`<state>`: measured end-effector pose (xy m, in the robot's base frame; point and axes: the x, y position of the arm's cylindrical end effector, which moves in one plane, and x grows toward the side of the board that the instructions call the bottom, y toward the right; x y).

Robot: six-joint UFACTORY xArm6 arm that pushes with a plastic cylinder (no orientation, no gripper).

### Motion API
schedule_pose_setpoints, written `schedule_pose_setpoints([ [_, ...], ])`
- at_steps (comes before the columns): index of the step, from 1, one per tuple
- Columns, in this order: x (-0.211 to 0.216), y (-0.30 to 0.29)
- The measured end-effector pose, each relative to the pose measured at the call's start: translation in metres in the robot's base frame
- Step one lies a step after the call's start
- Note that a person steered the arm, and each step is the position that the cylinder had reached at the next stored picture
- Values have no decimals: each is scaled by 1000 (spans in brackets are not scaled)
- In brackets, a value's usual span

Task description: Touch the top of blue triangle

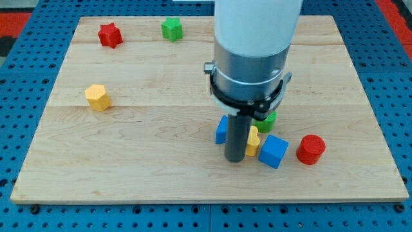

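The blue triangle (221,130) lies on the wooden board (148,148), right of centre, partly hidden behind my rod. My tip (234,158) rests on the board just below and right of the blue triangle, close to it. A yellow block (253,140) sits right beside the rod on the view's right, and a blue cube (273,151) lies just right of that.
A green block (265,120) is half hidden behind the arm. A red cylinder (311,149) lies at the right. A yellow hexagon (98,97) is at the left, a red star (110,35) and green star (172,28) near the top.
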<state>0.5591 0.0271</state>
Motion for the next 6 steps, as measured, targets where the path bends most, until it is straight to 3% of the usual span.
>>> schedule_pose_setpoints([
  [1, 32, -68],
  [3, -34, -121],
  [4, -67, -72],
  [5, -76, -8],
  [6, -76, 15],
])
